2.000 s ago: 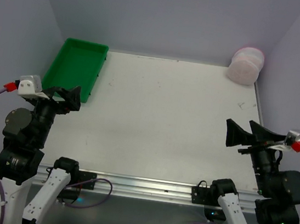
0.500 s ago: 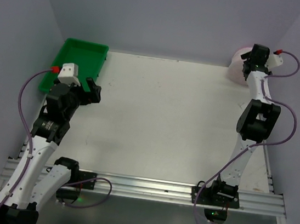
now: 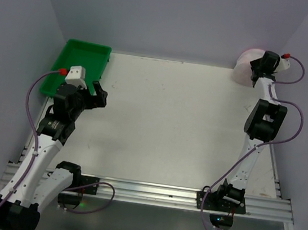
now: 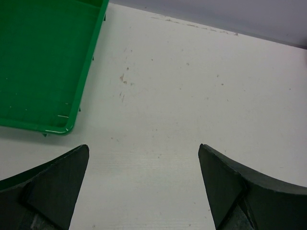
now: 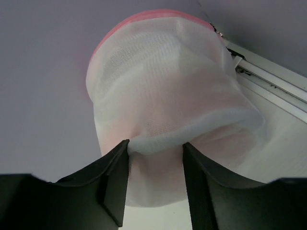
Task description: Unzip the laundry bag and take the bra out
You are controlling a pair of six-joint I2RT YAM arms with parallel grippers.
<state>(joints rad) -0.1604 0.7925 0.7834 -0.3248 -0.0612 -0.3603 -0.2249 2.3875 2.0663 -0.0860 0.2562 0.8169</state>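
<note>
Since two seconds earlier both arms had unfolded from their tucked poses at the near edge, and the right one had stretched all the way to the far right corner. In the last half second the left arm had only edged a little toward the middle.

One laundry bag (image 3: 243,69) stood in that far right corner of the worktop (image 3: 176,118), against the back wall, its pink trim uppermost. The right gripper (image 3: 257,68) was at the bag. In the right wrist view its two fingers (image 5: 114,182) stood a narrow way apart with white mesh of the laundry bag (image 5: 163,91) filling the gap at the right gripper (image 5: 156,149). Whether they were actually pinching the mesh could not be told.

One green tray (image 3: 78,65) lay at the far left. The left gripper (image 3: 97,96) hung over the worktop (image 4: 192,86) just right of the tray's near corner. Its two fingers (image 4: 62,177) were spread wide around nothing at the left gripper (image 4: 144,160), with the green tray (image 4: 43,62) ahead and to the left.
</note>
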